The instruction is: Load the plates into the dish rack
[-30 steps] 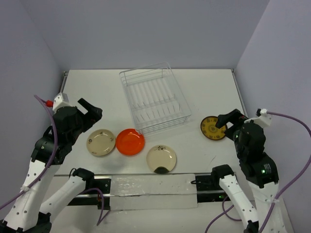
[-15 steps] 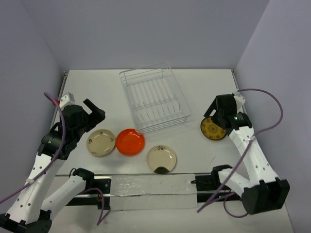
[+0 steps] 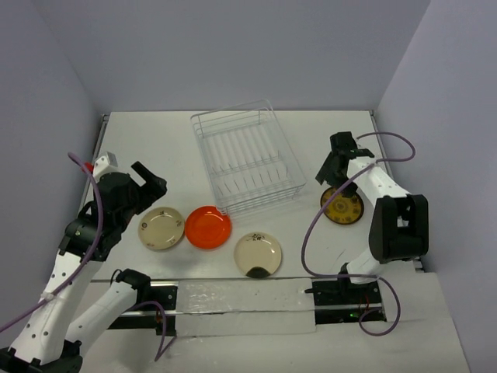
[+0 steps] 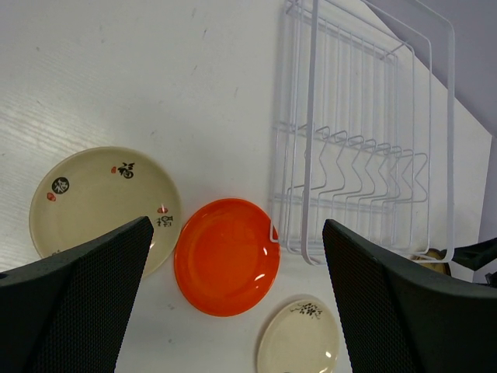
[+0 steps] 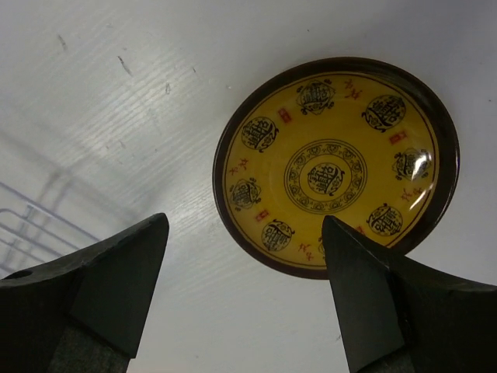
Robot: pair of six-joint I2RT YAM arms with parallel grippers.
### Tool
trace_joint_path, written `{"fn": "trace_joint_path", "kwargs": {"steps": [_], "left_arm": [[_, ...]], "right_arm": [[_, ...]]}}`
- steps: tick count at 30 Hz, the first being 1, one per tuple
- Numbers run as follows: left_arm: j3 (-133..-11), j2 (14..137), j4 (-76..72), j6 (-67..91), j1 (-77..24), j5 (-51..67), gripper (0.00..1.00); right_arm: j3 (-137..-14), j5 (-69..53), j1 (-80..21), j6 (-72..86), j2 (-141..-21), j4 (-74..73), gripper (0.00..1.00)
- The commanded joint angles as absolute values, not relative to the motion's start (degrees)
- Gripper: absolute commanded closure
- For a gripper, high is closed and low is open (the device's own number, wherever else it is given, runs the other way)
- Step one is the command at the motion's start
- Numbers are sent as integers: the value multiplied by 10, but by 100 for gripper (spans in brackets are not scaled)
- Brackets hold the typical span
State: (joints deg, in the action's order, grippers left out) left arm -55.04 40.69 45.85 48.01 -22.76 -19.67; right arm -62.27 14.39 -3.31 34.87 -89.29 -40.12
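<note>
The wire dish rack stands empty at the table's middle back, also in the left wrist view. In front of it lie a cream plate, an orange-red plate and a second cream plate. The mustard-yellow plate lies flat to the right. My right gripper hovers open at that plate's far-left rim; the plate sits just beyond the gripper, one finger overlapping its edge. My left gripper hangs open high at the table's left, just behind the left cream plate.
Grey walls close in the table on the left, back and right. A purple cable loops off the right arm. A metal rail with both arm bases runs along the near edge. Rack wires show at the left of the right wrist view.
My right arm has stretched forward, carrying its gripper down from the plate's far right to its far-left rim, jaws slightly narrower. The left gripper has shifted a little. No plate has moved.
</note>
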Motion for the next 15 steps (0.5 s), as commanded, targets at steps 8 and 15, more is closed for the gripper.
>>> {"fn": "trace_joint_path", "kwargs": {"steps": [8, 15], "left_arm": [[-552, 425, 437, 482, -223, -178, 1], [-545, 423, 429, 483, -223, -166, 1]], "right_arm": [[-679, 196, -37, 346, -994, -401, 22], [-709, 248, -61, 350, -1031, -432, 29]]}}
